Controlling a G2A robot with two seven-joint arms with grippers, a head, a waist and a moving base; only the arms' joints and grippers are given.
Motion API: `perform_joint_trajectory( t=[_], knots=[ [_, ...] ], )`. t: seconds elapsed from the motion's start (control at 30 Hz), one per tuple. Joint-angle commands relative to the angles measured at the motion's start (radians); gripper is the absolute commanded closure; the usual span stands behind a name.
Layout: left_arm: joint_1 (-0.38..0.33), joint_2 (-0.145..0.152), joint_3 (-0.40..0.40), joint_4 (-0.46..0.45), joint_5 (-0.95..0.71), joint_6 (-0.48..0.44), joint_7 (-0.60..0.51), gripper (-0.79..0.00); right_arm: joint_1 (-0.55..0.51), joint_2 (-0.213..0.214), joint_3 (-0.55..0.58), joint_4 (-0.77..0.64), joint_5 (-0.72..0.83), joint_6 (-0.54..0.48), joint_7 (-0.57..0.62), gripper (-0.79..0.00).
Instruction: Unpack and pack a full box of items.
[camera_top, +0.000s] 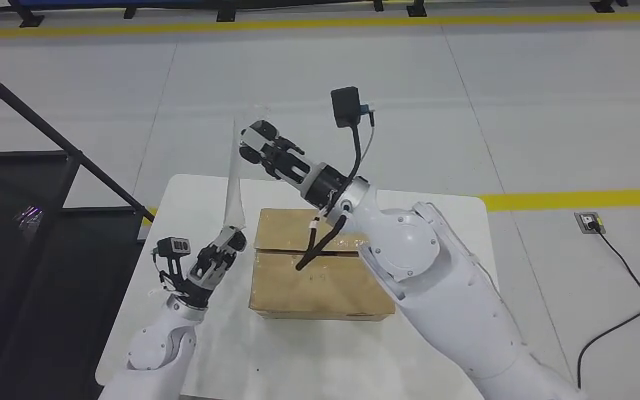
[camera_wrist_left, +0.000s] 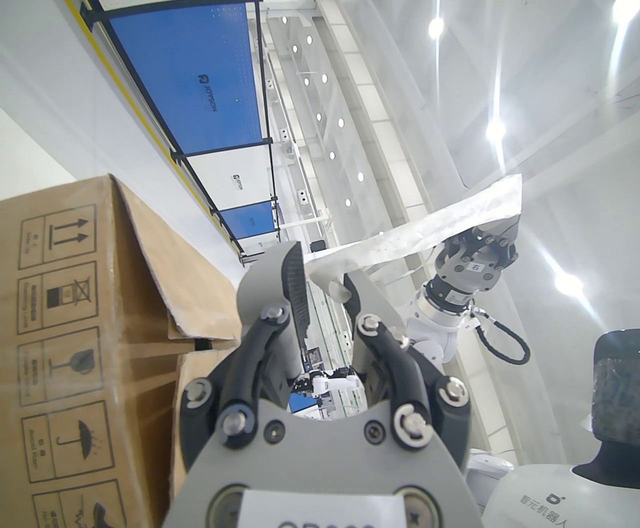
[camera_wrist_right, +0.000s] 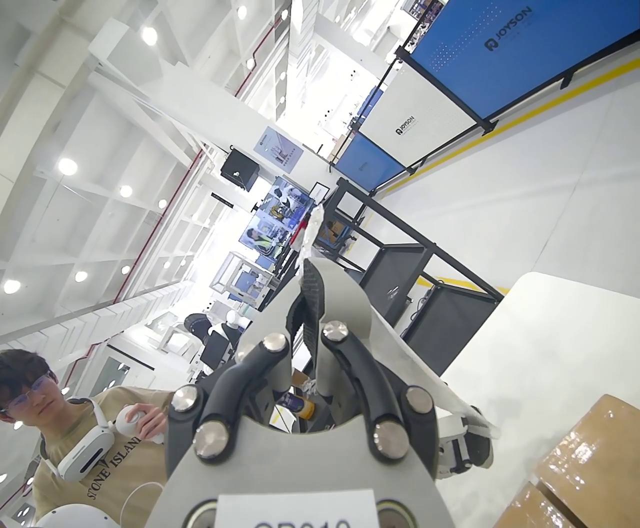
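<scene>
Box (camera_top: 300, 275): brown cardboard, flaps folded down, sits in the middle of the white table (camera_top: 200, 200).
Strip (camera_top: 236, 185): long, thin and white, held up in the air just beside the box.
Right gripper (camera_wrist_right: 309, 275): fingers pressed together, pinching the strip near its high end.
Left gripper (camera_wrist_left: 325, 287): low by the box, fingers spread a little, the strip's crumpled end between them.

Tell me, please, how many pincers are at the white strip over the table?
2. The right pincer is shut on the far end of the white strip; the left pincer is at its near end, beside the cardboard box.
</scene>
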Motion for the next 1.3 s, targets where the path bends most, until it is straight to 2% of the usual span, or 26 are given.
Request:
perform_joint_trajectory(
  t=[0.0,0.07,0.43,0.53,0.57,0.83,1.1,1.2,1.27],
  knots=[
    [0.0,0.0,-0.004,0.002,-0.001,0.001,-0.002,-0.182,-0.008,-0.001,0.006,-0.005,-0.002,0.009,-0.001,0.0],
    [0.0,0.0,-0.008,0.004,-0.002,0.002,-0.003,-0.114,-0.015,-0.002,0.012,-0.011,-0.004,0.015,0.002,0.0],
    [-0.001,-0.003,-0.022,0.015,-0.007,0.004,0.013,-0.102,-0.041,-0.008,0.037,-0.025,-0.014,0.045,0.018,0.0],
    [0.005,0.0,-0.031,0.014,0.01,0.0,-0.002,0.0,-0.05,-0.009,0.045,-0.028,-0.019,0.071,0.016,0.0],
    [0.009,0.001,-0.037,0.011,0.016,-0.001,-0.012,0.0,-0.052,-0.008,0.047,-0.026,-0.027,0.1,0.03,0.0],
    [0.058,0.03,-0.114,-0.044,0.061,0.049,-0.211,0.0,-0.052,-0.008,0.047,-0.026,-0.027,0.1,0.03,0.0],
    [0.089,0.054,-0.183,-0.095,0.077,0.107,-0.334,0.0,-0.06,-0.008,0.048,-0.025,-0.027,0.101,0.028,0.0],
    [0.084,0.06,-0.195,-0.099,0.097,0.125,-0.353,0.0,-0.093,-0.008,0.063,-0.041,-0.018,0.161,0.005,0.0],
    [0.077,0.063,-0.198,-0.099,0.11,0.138,-0.362,0.0,-0.119,-0.007,0.069,-0.069,-0.029,0.252,-0.019,0.0]
  ],
)
